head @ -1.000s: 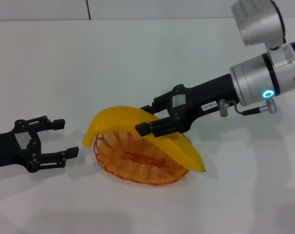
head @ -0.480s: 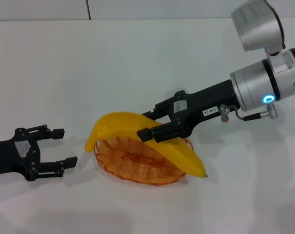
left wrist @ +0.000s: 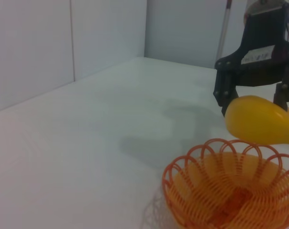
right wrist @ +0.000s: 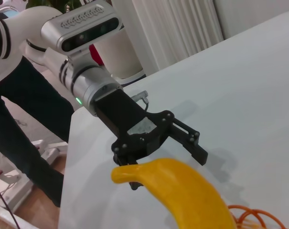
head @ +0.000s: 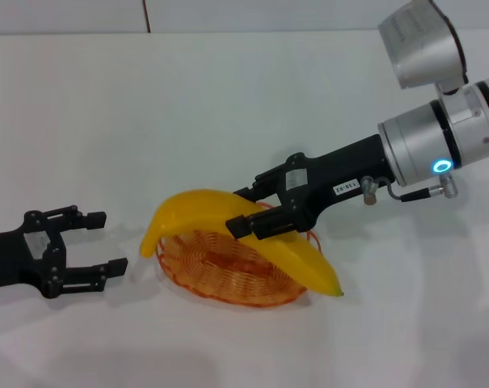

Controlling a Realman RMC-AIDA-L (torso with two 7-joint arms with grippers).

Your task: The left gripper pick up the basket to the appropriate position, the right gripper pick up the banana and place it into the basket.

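Observation:
The orange wire basket [head: 176, 267] rests on the white table. Across its top lies the yellow banana [head: 187, 212], tilted, its right end low over the basket's right rim. My right gripper [head: 242, 212] is shut on the banana's middle from the right. My left gripper [head: 97, 241] stands open on the left, a short gap from the basket, with nothing in it. The left wrist view shows the basket [left wrist: 216, 157] with the banana [left wrist: 259, 125] just above its far rim and the right gripper [left wrist: 254, 101]. The right wrist view shows the banana [right wrist: 182, 191], the left gripper [right wrist: 169, 155] and a bit of basket [right wrist: 251, 213].
The white table [head: 244, 97] stretches behind and to both sides of the basket, up to a pale wall. In the right wrist view a person [right wrist: 20, 119] stands beyond the table's edge on the left arm's side.
My right gripper has lowered the banana a little toward the basket. The left gripper has stayed about where it was, staying open. The basket has not moved.

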